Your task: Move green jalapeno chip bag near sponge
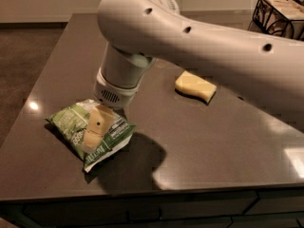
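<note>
Dark polished countertop [218,151] carries a crinkled light-green jalapeno chip bag [66,122] at eight o'clock. We see the tan gripper [92,136] covering the bag's middle, but cannot tell whether it grasps. A pale yellow wavy-edged foam sponge [194,87] lies well apart, toward two o'clock.

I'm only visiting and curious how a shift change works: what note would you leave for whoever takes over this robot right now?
The end effector is low over the green jalapeno chip bag, at the front left of the table; whether it has a grip cannot be told.
The sponge lies further back and to the right, well apart from the bag.
Done: arm positioned at the bag.
Left: grasp the bag, carry it over, set it beside the sponge.
</note>
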Robot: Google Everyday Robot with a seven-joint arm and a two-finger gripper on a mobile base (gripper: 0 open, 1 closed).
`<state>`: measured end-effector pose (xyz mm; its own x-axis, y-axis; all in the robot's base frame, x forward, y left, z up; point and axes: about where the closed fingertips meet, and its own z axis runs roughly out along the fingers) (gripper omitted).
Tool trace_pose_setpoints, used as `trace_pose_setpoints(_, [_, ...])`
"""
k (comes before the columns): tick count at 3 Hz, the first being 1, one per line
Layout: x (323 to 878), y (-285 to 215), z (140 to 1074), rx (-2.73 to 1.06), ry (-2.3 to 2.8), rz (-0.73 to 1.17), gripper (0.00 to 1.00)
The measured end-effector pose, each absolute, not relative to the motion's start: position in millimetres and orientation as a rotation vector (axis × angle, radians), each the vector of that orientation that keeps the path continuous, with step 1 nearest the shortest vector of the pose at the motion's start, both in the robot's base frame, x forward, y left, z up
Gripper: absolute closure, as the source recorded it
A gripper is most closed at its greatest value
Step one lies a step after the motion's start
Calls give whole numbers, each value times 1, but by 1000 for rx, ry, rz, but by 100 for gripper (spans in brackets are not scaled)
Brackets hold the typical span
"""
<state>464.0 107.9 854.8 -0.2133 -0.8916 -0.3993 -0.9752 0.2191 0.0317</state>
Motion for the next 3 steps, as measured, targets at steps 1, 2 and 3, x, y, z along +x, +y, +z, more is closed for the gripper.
trace_pose_setpoints(1, [470,120,838,-1778,2213,372,17])
trace_pose_setpoints(2, [475,124,834,-1788,2207,355,40])
trace_pose_setpoints(3, [481,118,843,-1769,2191,315,62])
